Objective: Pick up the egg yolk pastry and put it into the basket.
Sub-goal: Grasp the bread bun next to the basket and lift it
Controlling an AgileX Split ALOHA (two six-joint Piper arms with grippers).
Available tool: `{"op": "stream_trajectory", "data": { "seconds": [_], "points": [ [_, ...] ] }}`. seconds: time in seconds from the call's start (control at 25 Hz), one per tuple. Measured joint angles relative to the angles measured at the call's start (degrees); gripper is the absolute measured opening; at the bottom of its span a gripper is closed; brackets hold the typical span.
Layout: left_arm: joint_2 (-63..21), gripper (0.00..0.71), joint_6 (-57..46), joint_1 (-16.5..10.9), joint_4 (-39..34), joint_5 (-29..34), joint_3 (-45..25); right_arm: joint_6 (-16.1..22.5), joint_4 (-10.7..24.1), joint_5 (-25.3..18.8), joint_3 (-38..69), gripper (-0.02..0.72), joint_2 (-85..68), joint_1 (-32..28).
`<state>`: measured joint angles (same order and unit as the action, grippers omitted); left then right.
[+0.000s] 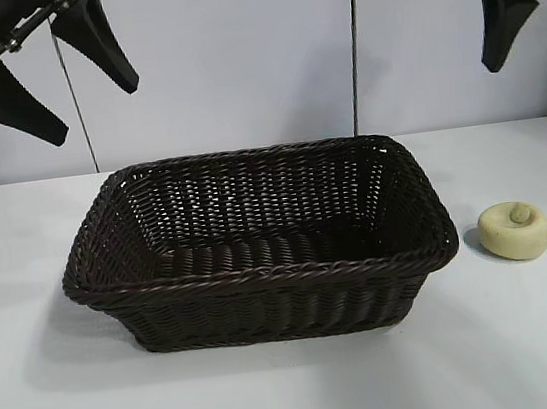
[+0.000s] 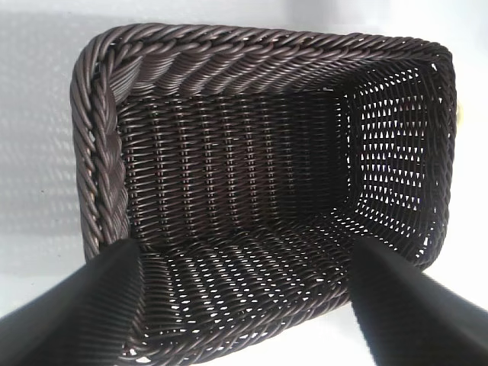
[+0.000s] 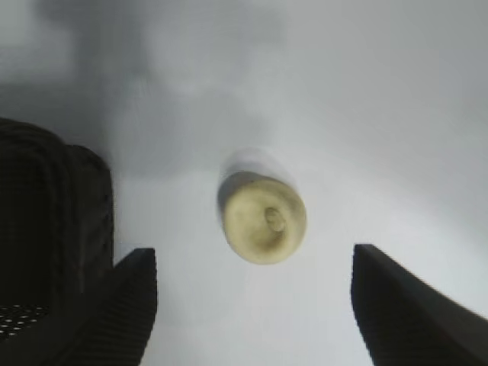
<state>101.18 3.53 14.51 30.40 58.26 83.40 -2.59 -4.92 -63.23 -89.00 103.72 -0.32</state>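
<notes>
Both pairs of jaws stand wide apart and hold nothing. High over the table (image 1: 535, 352), the right gripper (image 1: 538, 28) hangs above the egg yolk pastry (image 1: 514, 229), which lies on the bare surface below the gap between its fingers (image 3: 404, 313), knob up, with free room all around it except toward the basket (image 1: 262, 271). That pastry sits just beside the basket's braided rim, apart from it. Raised as well, the left gripper (image 1: 50, 78) hovers over the basket's other end, whose woven floor shows between its fingers (image 2: 76, 313).
</notes>
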Motion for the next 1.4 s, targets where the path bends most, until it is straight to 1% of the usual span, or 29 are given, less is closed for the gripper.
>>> {"op": "stream_trajectory", "data": {
  "seconds": [0.12, 0.4, 0.76, 0.96, 1.04, 1.12, 1.2, 1.28, 1.32, 1.4],
  "points": [
    [0.0, 0.553, 0.0, 0.0, 0.0, 0.0, 0.0, 0.0, -0.4, -0.2, 0.0, 0.519, 2.6, -0.3],
    [0.0, 0.553, 0.0, 0.0, 0.1, 0.0, 0.0, 0.4, -3.2, -0.2, 0.0, 0.519, 10.4, -0.1],
    [0.0, 0.553, 0.0, 0.0, 1.3, 0.0, 0.0, 0.4, -3.2, -0.2, 0.0, 0.519, 17.7, -0.1],
    [0.0, 0.553, 0.0, 0.0, 1.3, -0.2, 0.0, 1.3, -3.2, 1.7, 0.0, 0.516, 19.9, -0.1],
    [0.0, 0.553, 0.0, 0.0, 1.3, -0.4, 0.0, 1.5, -3.2, 1.9, 0.0, 0.477, 20.4, -0.1],
    [0.0, 0.553, 0.0, 0.0, 1.3, -0.7, 0.0, 1.5, -3.2, 1.9, 0.0, 0.398, 20.7, -0.1],
    [0.0, 0.553, 0.0, 0.0, 1.4, -1.0, 0.0, 1.5, -3.2, 1.9, 0.0, 0.279, 20.7, -0.1],
    [0.0, 0.553, 0.0, 0.0, 1.4, -1.0, 0.0, 1.4, -3.3, 1.9, 0.0, 0.174, 20.7, -0.1],
    [0.0, 0.553, 0.0, 0.0, 1.4, -1.0, 0.0, 1.3, -3.4, 1.9, 0.0, 0.133, 20.7, -0.1],
    [0.0, 0.553, 0.0, 0.0, 1.4, -1.0, 0.0, 1.2, -3.6, 1.9, 0.0, 0.097, 20.7, -0.1]
  ]
}}
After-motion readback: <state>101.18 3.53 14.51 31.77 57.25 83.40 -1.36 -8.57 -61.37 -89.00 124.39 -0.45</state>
